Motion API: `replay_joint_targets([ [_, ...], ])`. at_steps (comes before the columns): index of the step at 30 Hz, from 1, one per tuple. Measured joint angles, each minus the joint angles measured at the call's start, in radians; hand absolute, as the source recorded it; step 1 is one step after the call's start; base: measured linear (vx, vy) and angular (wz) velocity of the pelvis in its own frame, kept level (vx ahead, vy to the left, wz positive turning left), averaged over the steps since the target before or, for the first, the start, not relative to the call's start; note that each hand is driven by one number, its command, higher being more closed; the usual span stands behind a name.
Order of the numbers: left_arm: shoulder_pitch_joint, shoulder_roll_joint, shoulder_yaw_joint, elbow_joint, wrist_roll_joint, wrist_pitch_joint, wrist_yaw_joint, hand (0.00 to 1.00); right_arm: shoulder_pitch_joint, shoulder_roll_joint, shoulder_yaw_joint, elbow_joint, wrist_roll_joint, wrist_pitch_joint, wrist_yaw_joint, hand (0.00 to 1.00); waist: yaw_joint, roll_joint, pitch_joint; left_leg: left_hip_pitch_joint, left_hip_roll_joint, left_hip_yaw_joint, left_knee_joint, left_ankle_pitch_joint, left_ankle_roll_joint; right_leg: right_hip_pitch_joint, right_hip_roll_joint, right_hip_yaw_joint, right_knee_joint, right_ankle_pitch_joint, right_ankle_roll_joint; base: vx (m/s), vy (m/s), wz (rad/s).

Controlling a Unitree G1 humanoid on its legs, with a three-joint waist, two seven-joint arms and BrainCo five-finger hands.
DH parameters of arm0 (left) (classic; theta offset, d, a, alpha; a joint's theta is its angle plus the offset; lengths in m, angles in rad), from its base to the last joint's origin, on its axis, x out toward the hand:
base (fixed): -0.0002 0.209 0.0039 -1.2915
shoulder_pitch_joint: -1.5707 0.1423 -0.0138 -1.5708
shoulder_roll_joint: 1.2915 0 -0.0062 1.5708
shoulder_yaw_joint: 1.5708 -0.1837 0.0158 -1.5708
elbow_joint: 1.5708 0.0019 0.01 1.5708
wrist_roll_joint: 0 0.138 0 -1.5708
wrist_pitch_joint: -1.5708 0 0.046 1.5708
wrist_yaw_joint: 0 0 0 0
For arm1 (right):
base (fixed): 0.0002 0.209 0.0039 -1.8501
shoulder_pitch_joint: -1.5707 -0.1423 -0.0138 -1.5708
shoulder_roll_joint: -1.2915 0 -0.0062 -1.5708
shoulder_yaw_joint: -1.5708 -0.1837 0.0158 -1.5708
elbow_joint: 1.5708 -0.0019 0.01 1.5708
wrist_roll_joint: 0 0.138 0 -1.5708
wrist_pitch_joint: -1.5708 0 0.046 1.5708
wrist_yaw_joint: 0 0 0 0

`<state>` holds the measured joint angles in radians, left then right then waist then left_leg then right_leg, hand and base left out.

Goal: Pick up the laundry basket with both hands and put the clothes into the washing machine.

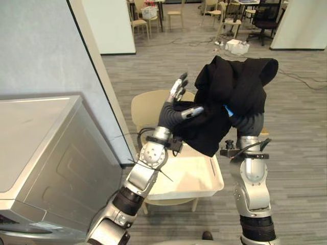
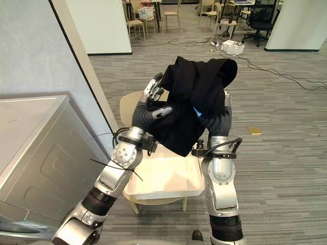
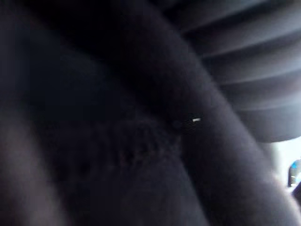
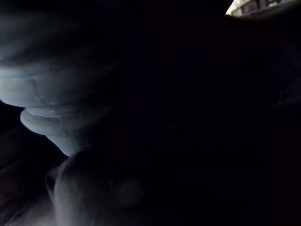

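Note:
A black garment [image 1: 230,97] hangs bunched in the air between my two hands, above a cream laundry basket [image 1: 217,176]. The basket rests on a beige chair [image 1: 145,109] and looks empty inside. My left hand [image 1: 176,109] lies against the garment's left side, fingers straight and pointing up, thumb on the cloth. The garment drapes over my right hand [image 1: 249,122], hiding its fingers; its dark wrist cover shows below the cloth. Dark cloth [image 3: 117,141] sits close before the left wrist camera. A grey washing machine [image 1: 46,153] stands at the left.
A pale wall panel with a black edge [image 1: 94,76] rises beside the machine. Far back stand wooden chairs [image 1: 176,13], a black office chair [image 1: 265,20] and a white box [image 1: 237,47] with cables on the floor. A small tan item [image 2: 254,130] lies on the floor.

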<state>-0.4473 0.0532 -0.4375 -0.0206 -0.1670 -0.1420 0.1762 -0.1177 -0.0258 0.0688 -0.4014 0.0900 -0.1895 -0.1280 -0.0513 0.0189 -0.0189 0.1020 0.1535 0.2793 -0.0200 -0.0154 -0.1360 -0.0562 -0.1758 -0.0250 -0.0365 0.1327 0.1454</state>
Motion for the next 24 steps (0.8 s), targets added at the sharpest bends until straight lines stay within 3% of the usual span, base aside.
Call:
replay_joint_targets([
  [11, -0.123, -0.001, -0.087, 0.068, 0.000, 0.000, 0.001, 0.00, 0.044, 0.000, 0.027, -0.056, 0.028, -0.002, 0.000, 1.00, -0.024, 0.003, -0.002, -0.001, 0.000, -0.001, 0.000, 0.000, 0.000, 0.000, 0.000, -0.002, 0.000, -0.001, 0.001, -0.01, -0.001, 0.00],
  [24, -0.234, -0.001, -0.128, 0.070, 0.000, 0.000, 0.002, 0.00, 0.044, -0.002, 0.031, -0.057, 0.058, -0.028, 0.000, 1.00, -0.028, 0.004, -0.004, -0.007, 0.001, -0.007, 0.001, 0.000, 0.000, 0.000, -0.001, -0.008, -0.003, -0.001, 0.001, 0.00, 0.000, 0.00],
])
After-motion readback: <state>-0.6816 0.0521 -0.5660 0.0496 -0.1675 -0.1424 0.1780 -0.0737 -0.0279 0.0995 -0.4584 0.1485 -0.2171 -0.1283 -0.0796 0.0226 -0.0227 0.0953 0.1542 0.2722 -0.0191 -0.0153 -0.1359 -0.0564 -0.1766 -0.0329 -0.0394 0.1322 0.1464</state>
